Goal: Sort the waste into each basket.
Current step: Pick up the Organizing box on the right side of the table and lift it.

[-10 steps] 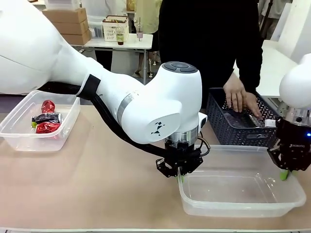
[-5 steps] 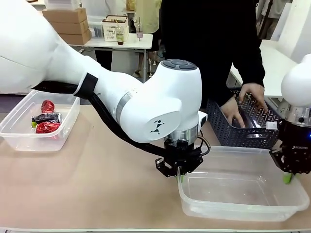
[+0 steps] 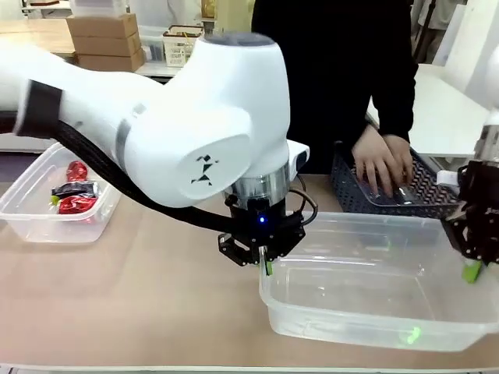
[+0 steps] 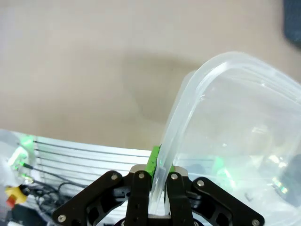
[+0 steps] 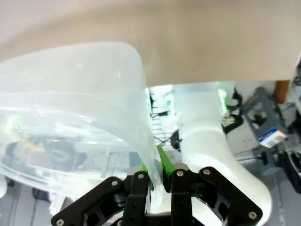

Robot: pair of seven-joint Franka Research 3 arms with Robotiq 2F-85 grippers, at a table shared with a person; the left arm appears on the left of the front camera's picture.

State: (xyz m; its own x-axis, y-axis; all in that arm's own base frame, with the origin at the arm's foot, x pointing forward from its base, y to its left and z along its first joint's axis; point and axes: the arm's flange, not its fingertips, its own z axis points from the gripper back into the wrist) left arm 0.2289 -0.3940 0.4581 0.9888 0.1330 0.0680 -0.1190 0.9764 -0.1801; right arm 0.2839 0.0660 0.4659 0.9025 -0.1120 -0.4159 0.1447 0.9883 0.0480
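A large clear basket (image 3: 366, 323) hangs tilted just above the table, held at both ends. My left gripper (image 3: 266, 263) is shut on its left rim, which runs between the green pads in the left wrist view (image 4: 157, 175). My right gripper (image 3: 471, 269) is shut on the right rim; in the right wrist view (image 5: 157, 176) the clear wall (image 5: 94, 89) curves up from the closed jaws. Nothing lies in this basket. At the far left a second clear basket (image 3: 19, 224) holds red shiny waste (image 3: 76, 205).
A dark lattice basket (image 3: 355, 195) stands just behind the held basket, with both of the person's hands (image 3: 382, 165) inside it. My bulky left arm (image 3: 195, 132) spans the table's middle. Bare tabletop (image 3: 156, 296) lies between the two clear baskets.
Both grippers, now shut on the rim, have carried the clear basket up and to the left. The person's hands have shifted inside the dark basket.
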